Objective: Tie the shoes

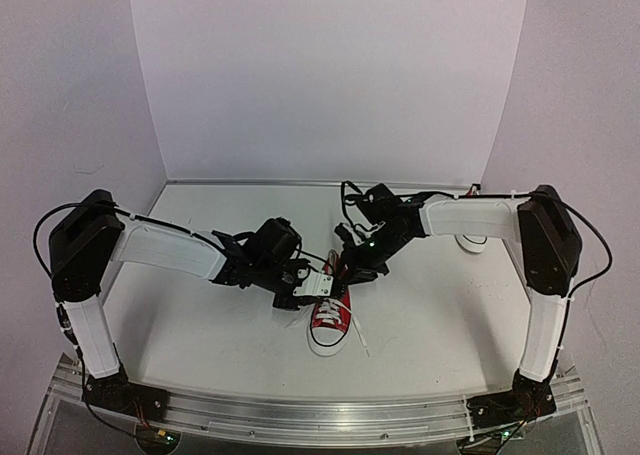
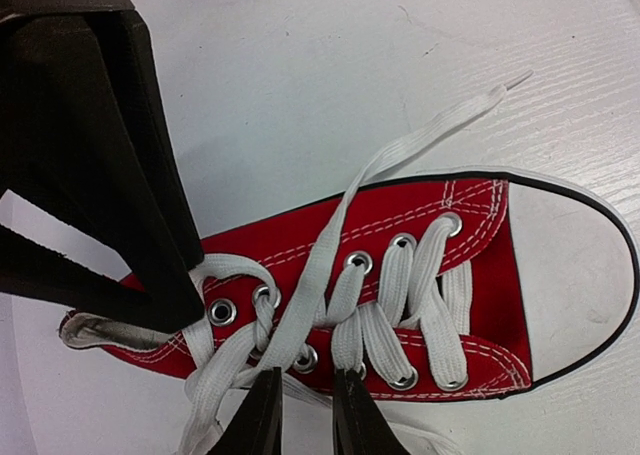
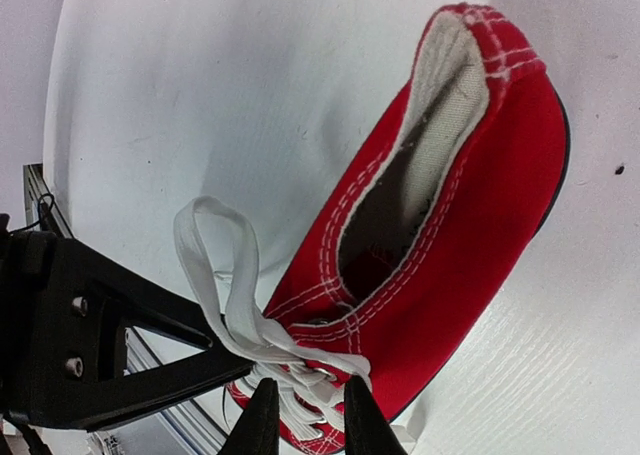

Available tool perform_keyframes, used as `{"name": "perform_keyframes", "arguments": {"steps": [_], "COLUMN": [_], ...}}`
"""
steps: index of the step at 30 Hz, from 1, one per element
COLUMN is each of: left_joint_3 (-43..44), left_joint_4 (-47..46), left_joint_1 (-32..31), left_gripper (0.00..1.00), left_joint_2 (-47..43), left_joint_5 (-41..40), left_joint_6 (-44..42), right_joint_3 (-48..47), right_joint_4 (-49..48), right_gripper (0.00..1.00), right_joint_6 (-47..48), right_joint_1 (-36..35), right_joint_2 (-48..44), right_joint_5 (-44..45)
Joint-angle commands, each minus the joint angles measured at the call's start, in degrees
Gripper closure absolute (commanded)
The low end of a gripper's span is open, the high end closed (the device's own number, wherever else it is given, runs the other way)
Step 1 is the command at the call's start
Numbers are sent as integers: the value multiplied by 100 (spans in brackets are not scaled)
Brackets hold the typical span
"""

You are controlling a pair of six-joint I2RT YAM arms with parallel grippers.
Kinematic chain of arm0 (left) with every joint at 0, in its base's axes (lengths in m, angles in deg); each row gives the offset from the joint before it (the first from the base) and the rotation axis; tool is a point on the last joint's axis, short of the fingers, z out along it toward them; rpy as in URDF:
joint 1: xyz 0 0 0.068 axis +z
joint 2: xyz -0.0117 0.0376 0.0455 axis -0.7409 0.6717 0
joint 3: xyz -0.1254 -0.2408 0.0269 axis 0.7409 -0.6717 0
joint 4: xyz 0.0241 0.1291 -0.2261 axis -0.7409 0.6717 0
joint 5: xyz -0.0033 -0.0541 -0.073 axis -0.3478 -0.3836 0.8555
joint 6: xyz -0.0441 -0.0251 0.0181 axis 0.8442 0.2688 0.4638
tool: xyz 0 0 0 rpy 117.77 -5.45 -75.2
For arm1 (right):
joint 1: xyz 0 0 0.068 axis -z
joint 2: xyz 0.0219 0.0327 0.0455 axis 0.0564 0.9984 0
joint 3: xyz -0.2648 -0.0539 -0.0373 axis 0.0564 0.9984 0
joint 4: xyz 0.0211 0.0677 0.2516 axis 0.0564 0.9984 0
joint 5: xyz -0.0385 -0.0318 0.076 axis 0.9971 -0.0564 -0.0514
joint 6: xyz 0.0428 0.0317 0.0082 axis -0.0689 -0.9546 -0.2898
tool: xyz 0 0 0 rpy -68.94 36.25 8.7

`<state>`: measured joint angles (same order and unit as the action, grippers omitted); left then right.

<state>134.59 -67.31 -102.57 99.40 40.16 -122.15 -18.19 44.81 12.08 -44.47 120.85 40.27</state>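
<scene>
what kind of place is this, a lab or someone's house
Most likely a robotics lab's recording cell, not a home: a plain white backdrop curves round a white table, and the left arm and right arm are bolted to an aluminium rail, working on a red shoe.

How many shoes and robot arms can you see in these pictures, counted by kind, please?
Red shoe: 1
Robot arms: 2, the left arm and the right arm
Total: 3
Not counted: a white thing behind the right arm, too hidden to identify.
</scene>
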Motion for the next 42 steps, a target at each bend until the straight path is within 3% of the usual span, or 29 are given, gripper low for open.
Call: {"name": "perform_keyframes", "arguments": {"steps": [1,6,28,33,37,42], "left_joint_3": [19,64,102,111,149,268], "left_joint_4": [-37,-28,-53,-63,-44,29], "left_joint_1": [-26,-22,-26,-26,-26,-26], "left_gripper": [82,81,79,79,79,79], "left_joint_2": [-321,-338,-357,-388,-442,-389], "left_joint_5": [116,152,85,101,104,96], "left_joint_6": [99,107,170,165,97,-38], "right_joint_3": [89,108,-45,-59,-95,-129], "right_joint_4": [62,78,69,70,61,61], "right_gripper": [78,73,74,81,100,100], "right_joint_6": [123,216,500,529,507,515], "right_joint_1": [302,352,336,335,334,335], "right_joint_2": [-309,-178,284,300,195,73], "right_joint_5": [50,-278,-874,-894,-937,-1004]}}
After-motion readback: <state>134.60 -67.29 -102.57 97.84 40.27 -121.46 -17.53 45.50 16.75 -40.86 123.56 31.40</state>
